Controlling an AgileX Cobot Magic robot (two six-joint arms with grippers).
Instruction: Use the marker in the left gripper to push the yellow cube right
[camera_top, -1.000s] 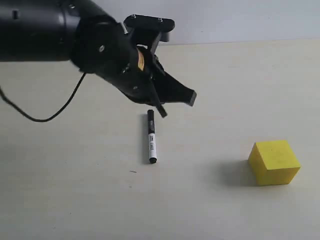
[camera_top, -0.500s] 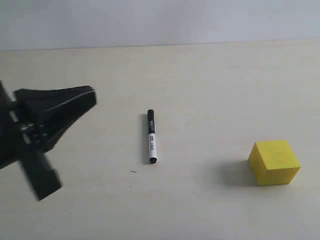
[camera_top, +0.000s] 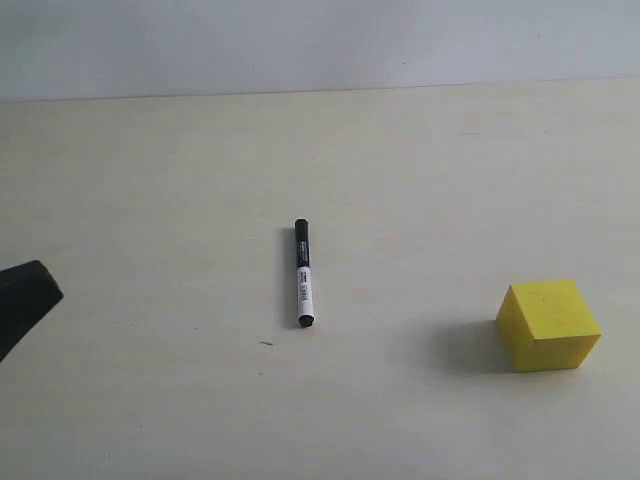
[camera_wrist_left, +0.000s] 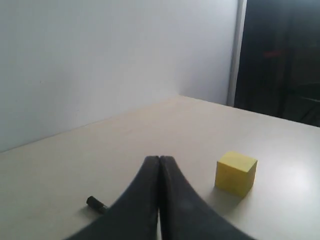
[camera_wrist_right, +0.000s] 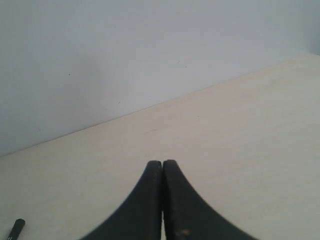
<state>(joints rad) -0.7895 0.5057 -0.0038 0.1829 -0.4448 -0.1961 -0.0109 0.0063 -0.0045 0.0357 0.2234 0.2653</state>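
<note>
The marker (camera_top: 302, 274) lies flat on the table near the middle, black cap at its far end, held by nothing. Its end (camera_wrist_left: 96, 204) peeks out beside my left gripper (camera_wrist_left: 159, 160), which is shut and empty. In the exterior view only a black tip of the left gripper (camera_top: 25, 300) shows at the left edge, far from the marker. The yellow cube (camera_top: 548, 324) sits at the lower right, also visible as the cube (camera_wrist_left: 235, 172) in the left wrist view. My right gripper (camera_wrist_right: 162, 164) is shut on nothing, with the marker's end (camera_wrist_right: 16, 228) at the frame's lower corner.
The pale table (camera_top: 400, 150) runs back to a white wall (camera_top: 320, 40). A dark doorway or panel (camera_wrist_left: 280, 55) stands beyond the table's far side in the left wrist view.
My left arm has swung from above the marker out to the left edge of the exterior view, nearly leaving it. The marker and cube have not moved.
</note>
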